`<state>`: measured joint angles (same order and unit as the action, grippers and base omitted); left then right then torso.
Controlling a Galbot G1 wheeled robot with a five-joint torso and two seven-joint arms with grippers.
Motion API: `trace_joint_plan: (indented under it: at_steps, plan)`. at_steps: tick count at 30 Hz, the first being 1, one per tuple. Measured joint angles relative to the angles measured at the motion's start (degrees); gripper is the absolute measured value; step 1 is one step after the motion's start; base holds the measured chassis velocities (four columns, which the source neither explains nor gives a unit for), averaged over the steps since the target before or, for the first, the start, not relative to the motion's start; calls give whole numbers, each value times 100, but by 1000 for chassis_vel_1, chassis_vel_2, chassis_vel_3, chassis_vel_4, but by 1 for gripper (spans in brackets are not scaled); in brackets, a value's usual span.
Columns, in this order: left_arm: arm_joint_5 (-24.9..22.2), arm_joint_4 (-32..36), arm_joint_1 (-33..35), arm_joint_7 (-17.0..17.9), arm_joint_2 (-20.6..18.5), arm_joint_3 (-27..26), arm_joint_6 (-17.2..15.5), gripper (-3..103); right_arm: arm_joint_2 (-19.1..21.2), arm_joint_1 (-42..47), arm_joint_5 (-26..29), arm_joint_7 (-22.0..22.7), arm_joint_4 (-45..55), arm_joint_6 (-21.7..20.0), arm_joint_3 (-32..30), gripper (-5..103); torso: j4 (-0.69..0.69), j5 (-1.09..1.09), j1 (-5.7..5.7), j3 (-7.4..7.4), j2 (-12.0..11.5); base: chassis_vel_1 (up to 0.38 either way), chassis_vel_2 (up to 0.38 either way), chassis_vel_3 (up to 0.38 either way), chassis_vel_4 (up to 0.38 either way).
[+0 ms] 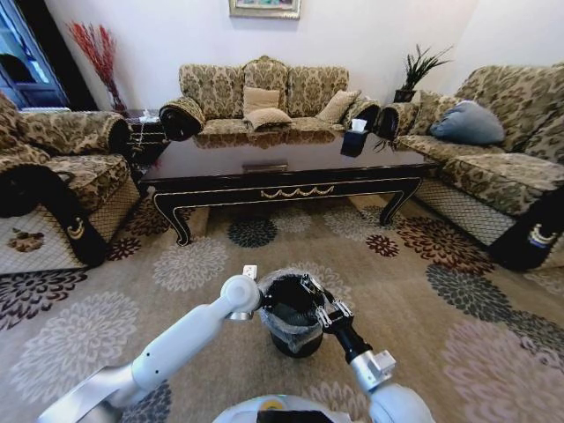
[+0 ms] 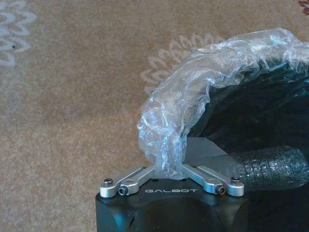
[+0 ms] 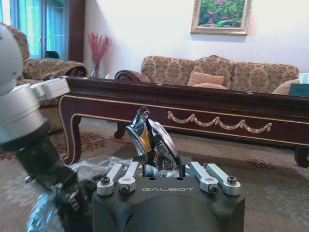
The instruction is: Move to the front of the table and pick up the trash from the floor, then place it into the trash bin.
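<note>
The floor (image 1: 423,264), a beige carpet patterned with round flower medallions, spreads across the room under everything. On it, ahead of the robot, stands the table (image 1: 291,172), a long low coffee table of glossy dark wood with a gold scroll swag along its apron, ringed by patterned sofas (image 1: 264,101). Nearer the robot, between its two arms, sits the trash bin (image 1: 295,330), small, round and black, its crinkled clear liner (image 2: 193,92) folded over the rim.

The left gripper (image 2: 170,166) is at the bin's near-left edge, its fingers closed together on a bunched fold of that liner (the plastic rises straight out from between them).

The right gripper (image 3: 155,157) hovers over the bin's opening from the right side, fingers opening around the trash (image 3: 150,137), a crumpled shiny wrapper of silver, gold and dark foil that stands upright above the jaws, with the table's apron behind it.
</note>
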<state>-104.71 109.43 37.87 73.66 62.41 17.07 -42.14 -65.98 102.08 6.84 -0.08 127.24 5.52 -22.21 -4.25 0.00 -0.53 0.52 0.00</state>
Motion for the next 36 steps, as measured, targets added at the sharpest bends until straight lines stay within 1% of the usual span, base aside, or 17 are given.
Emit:
trace_joint_plan:
  at_steps: [3,4,6,7,9,10,11,12,13,14,15,16,18,24,26,30,36]
  plan:
    - [13,5,73,3,-11,-102,0,0,-44,46,-91,-48,-11,23,59,47,0,0,0,0,0,0,0,0,0]
    - [13,5,73,3,-11,-102,0,0,-44,46,-91,-48,-11,23,59,47,0,0,0,0,0,0,0,0,0]
    - [7,-11,111,2,16,-256,-1,0,-94,45,-109,-48,-12,0,90,57,0,0,0,0,0,0,0,0,0]
    - [5,-19,116,2,18,-300,-1,0,-106,44,-112,-47,-8,-13,98,57,0,0,0,0,0,0,0,0,0]
    - [-3,-29,117,3,3,-346,0,0,-113,36,-114,-46,10,-42,108,68,0,0,0,0,0,0,0,0,0]
    - [-3,-29,117,3,3,-346,0,0,-113,36,-114,-46,10,-42,108,68,0,0,0,0,0,0,0,0,0]
    - [-10,-30,117,3,-9,-353,1,0,-113,29,-114,-45,16,-53,108,74,0,0,0,0,0,0,0,0,0]
    - [-18,-31,118,3,-14,-361,0,0,-112,25,-112,-45,17,-58,108,74,1,0,0,0,0,0,0,0,0]
    - [-20,-33,127,3,-14,-376,-1,0,-112,23,-112,-43,17,-61,108,79,0,0,0,0,0,0,0,0,0]
    - [-20,-33,127,3,-14,-376,-1,0,-112,23,-112,-43,17,-61,108,79,0,0,0,0,0,0,0,0,0]
    - [-19,-40,147,2,-12,-408,-1,0,-114,23,-112,-39,15,-61,106,90,0,0,0,0,0,0,0,0,0]
    - [-14,-43,160,1,-12,-425,-1,0,-121,24,-111,-38,11,-61,104,90,0,0,0,0,0,0,0,0,0]
    - [-4,-51,201,-1,-25,-474,-1,0,-152,36,-110,-30,-7,-57,101,98,0,0,0,0,0,0,0,0,0]
    - [-5,-54,327,-17,-111,-726,-1,0,-223,55,-94,-4,-16,-37,79,100,0,0,0,0,0,0,0,0,0]
    - [-13,-54,390,-18,-171,-965,-1,0,-247,56,-72,17,-15,-29,41,100,0,-1,0,0,0,0,0,0,0]
    - [-155,-105,525,-11,-575,-1547,30,0,-247,86,-19,51,-41,29,-57,100,1,-1,0,0,0,0,0,0,0]
    - [-230,-184,730,7,-885,-1923,97,0,-281,73,-58,55,-135,55,20,100,0,0,0,0,0,0,0,0,0]
